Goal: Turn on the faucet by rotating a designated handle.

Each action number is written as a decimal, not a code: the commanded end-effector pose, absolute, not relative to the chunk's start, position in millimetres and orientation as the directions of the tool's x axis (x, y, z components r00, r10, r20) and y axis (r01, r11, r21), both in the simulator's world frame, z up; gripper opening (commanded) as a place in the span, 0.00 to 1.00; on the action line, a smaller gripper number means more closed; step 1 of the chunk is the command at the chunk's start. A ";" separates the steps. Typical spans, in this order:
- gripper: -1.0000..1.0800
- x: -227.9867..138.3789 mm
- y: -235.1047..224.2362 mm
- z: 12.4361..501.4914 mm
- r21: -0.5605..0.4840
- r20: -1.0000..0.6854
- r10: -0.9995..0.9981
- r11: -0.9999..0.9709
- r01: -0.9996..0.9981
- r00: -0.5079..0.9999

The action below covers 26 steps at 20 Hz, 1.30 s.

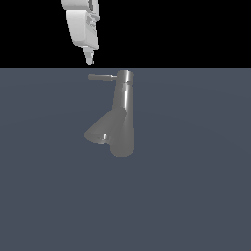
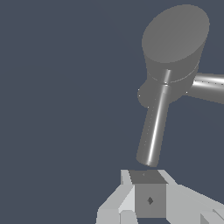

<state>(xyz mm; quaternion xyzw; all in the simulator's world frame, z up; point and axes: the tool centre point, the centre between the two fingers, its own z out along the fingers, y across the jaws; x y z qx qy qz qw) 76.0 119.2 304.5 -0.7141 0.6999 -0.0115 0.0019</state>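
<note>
Claw (image 2: 148, 175) sits nearest the wrist lens: white finger housings and a grey pad block with a small diamond mark, filling the lower middle of that frame. Fingers look pressed together there, no gap showing between them, nothing held. Exterior view agrees: the tips (image 1: 89, 59) come down to a single narrow point at upper left of centre.

Handle (image 1: 102, 77) is a thin grey rod sticking out of the faucet cap toward the exterior view's left, roughly level, with a slightly thicker rounded end. Claw tip hangs just above that free end, close but apart; a sliver of dark background shows between them. In the wrist view the handle (image 2: 154, 129) runs from the cap toward the claw, its end just short of the pad block, not touching.

Faucet (image 1: 123, 117) stands upright in the middle of the exterior frame on the flat blue-grey surface (image 1: 196, 196). Tapered grey column, cylindrical cap on top, wide conical spout (image 1: 100, 131) branching down toward lower left. Wrist view looks down on the cap's flat top at upper right, with the spout (image 2: 210, 86) running off the right edge.

White arm link (image 1: 82, 24) enters from the top edge, tilted slightly.
</note>
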 end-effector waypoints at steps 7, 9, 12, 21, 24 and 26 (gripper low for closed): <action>0.00 95.9 102.6 259.5 0.022 -0.056 -0.994 0.096 -0.995 -0.097; 0.00 98.3 100.2 253.2 0.029 -0.066 -0.991 0.112 -0.993 -0.114; 0.00 100.8 97.6 246.7 0.037 -0.077 -0.988 0.130 -0.991 -0.132; 0.00 100.5 97.2 243.6 0.044 -0.077 -0.987 0.141 -0.989 -0.144; 0.00 99.4 97.0 239.3 0.057 -0.074 -0.984 0.159 -0.986 -0.163; 0.00 99.0 96.8 236.9 0.064 -0.074 -0.982 0.168 -0.984 -0.173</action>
